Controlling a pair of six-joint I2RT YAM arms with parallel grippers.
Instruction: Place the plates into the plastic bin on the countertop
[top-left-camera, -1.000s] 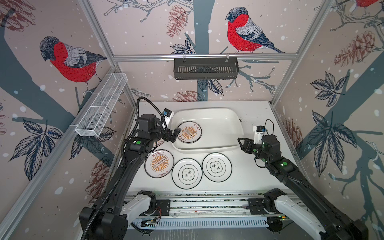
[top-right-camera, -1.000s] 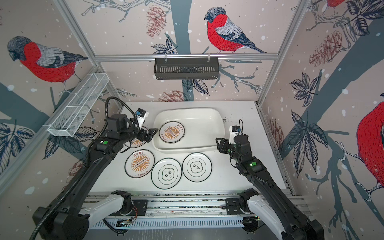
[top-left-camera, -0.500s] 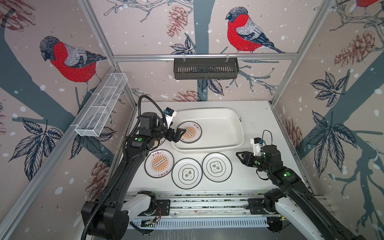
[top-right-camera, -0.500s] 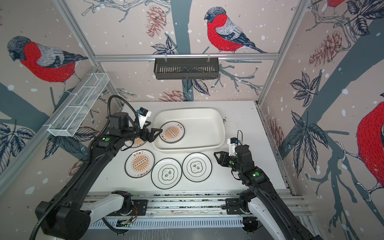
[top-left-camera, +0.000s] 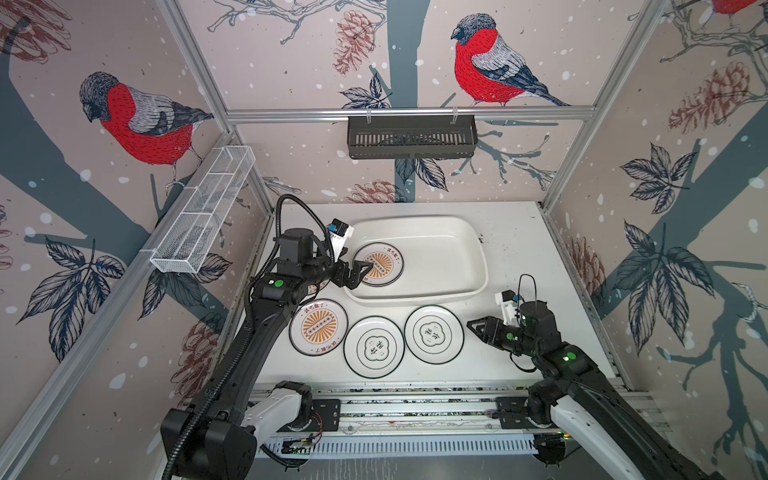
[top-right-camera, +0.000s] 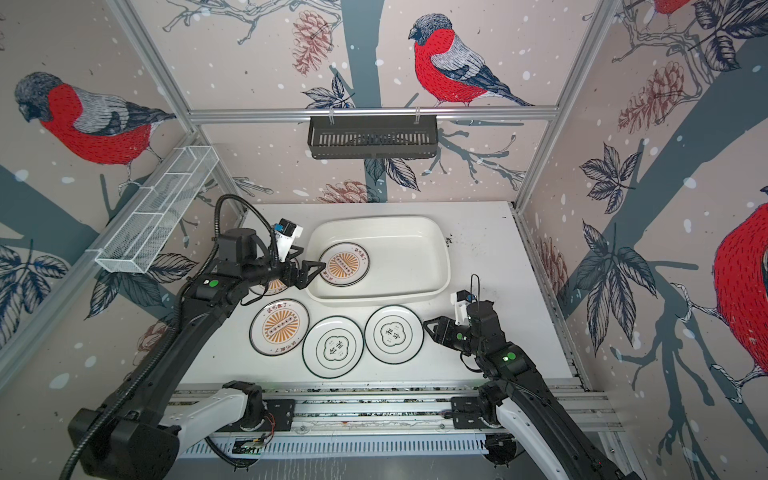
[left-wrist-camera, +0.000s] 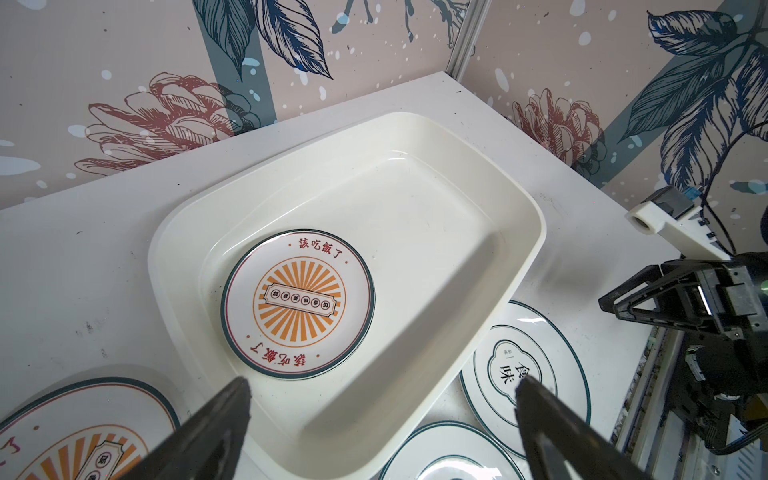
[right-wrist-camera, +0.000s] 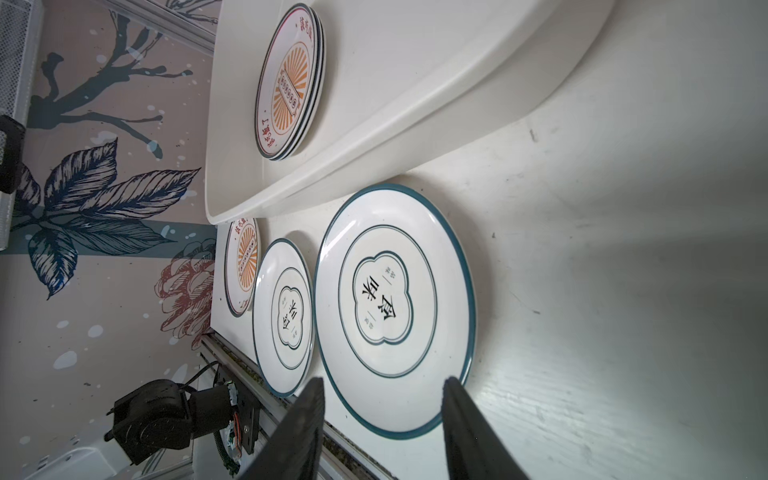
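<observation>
Black left pincer (top-left-camera: 362, 275) gapes empty above the plastic bin (top-left-camera: 436, 249), right pincer (top-left-camera: 471, 326) half-open, empty

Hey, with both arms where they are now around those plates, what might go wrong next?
1. The right end effector points at the flat rim of the right emblem plate; it may shove that plate into the middle plate close beside it rather than get under it.
2. The left end effector hangs open over the plastic bin's edge; a low move could catch it.
3. A sunburst plate lies partly hidden under the left arm and may get knocked.
</observation>
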